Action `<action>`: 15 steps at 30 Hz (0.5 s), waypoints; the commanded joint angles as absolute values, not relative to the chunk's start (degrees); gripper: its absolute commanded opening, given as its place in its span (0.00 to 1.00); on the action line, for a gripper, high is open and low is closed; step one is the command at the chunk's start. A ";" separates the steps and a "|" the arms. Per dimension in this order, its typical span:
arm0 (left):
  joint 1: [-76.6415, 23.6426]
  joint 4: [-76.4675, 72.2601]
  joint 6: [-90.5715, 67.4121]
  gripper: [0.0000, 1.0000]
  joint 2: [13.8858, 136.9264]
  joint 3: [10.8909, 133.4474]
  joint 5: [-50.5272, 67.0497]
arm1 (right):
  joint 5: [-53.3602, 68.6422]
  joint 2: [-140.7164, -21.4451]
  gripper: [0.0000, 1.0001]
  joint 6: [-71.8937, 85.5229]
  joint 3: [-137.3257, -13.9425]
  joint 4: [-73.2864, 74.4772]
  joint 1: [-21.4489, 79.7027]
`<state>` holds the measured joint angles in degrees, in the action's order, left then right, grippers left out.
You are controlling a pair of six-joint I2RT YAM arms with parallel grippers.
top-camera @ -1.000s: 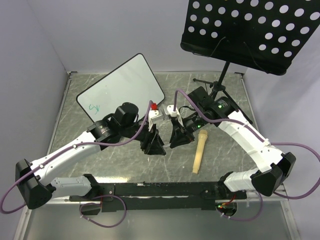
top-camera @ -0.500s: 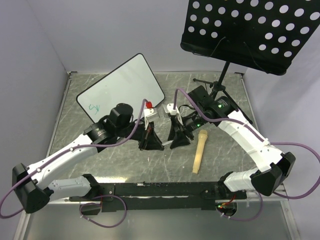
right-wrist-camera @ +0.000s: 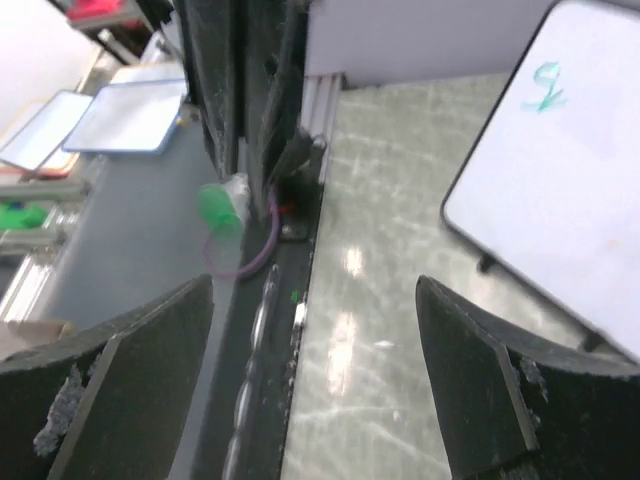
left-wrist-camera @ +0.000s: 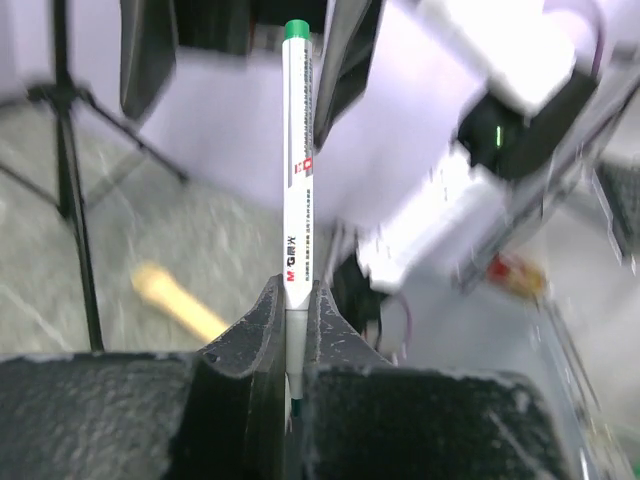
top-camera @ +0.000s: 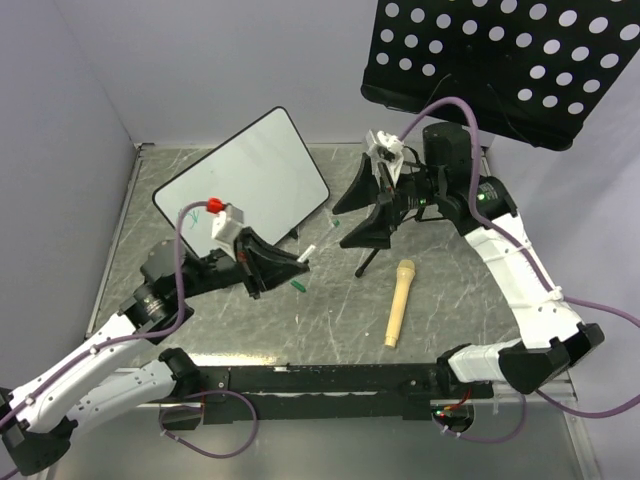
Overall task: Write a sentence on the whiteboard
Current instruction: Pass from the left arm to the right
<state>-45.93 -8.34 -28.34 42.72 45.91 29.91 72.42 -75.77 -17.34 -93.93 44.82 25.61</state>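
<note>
So the left hand (left-wrist-camera: pixel 293 300) is clamped on the marker (left-wrist-camera: pixel 297 180), but only down near one end. Most of the barrel sticks out past the fingers. That's my main worry: once the tip presses on the whiteboard (top-camera: pixel 245 170), that long lever could twist or slide in the grip and the letters would go wobbly.

Second thing: I honestly can't tell which end is the nib. The far end shows green, and a small green piece (top-camera: pixel 298 286) lies on the worktop (top-camera: pixel 330 325) just beside the left hand. It looks like the cap, but I'm not sure. If the wrong end reaches the board, nothing gets written.

The board lies at the back left of the worktop, set at an angle. The sentence (top-camera: pixel 190 214) is just a little teal squiggle at its near left corner, so nearly all of it is left to do. The marker points away from the board right now, so I reckon the arm has to swing round first, and a sloppy swing could clip the board's frame.

The right hand (top-camera: pixel 358 215) is up in the air with fingers wide apart, holding nothing. So nothing steadies the board, and it could skid under pressure. That arm is also close to the music stand (top-camera: pixel 500 60), so a bump there is possible. The microphone (top-camera: pixel 398 300) lies well apart, probably fine.
</note>
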 commanded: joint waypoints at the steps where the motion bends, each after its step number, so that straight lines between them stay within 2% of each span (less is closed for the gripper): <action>1: -45.70 -23.63 -34.18 0.01 42.62 46.05 21.10 | 80.33 -71.55 0.89 23.84 -81.42 -7.98 24.08; 2: -45.70 -26.17 -34.45 0.01 43.58 46.32 20.66 | 79.55 -71.11 0.90 35.91 -76.78 -15.83 24.17; 3: -45.70 -27.24 -34.80 0.01 44.20 46.67 20.39 | 79.11 -71.19 0.90 40.91 -75.25 -27.92 24.34; 4: -45.70 -28.12 -35.41 0.01 45.86 47.63 20.65 | 78.75 -71.63 0.90 47.74 -74.45 -31.52 24.35; 7: -45.62 -29.09 -35.86 0.01 49.03 49.92 22.14 | 77.70 -73.30 0.89 55.43 -73.91 -40.04 24.52; 11: -45.70 -29.96 -36.30 0.01 50.62 50.54 21.36 | 76.12 -72.87 0.89 57.75 -73.30 -43.51 24.78; 15: -45.62 -33.29 -38.22 0.01 50.63 49.05 19.17 | 73.58 -71.20 0.88 48.99 -73.57 -35.61 26.45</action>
<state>-45.82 -26.13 -35.73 51.42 48.38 21.87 75.94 -73.87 50.35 -72.99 -33.15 24.80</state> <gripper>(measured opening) 0.069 0.889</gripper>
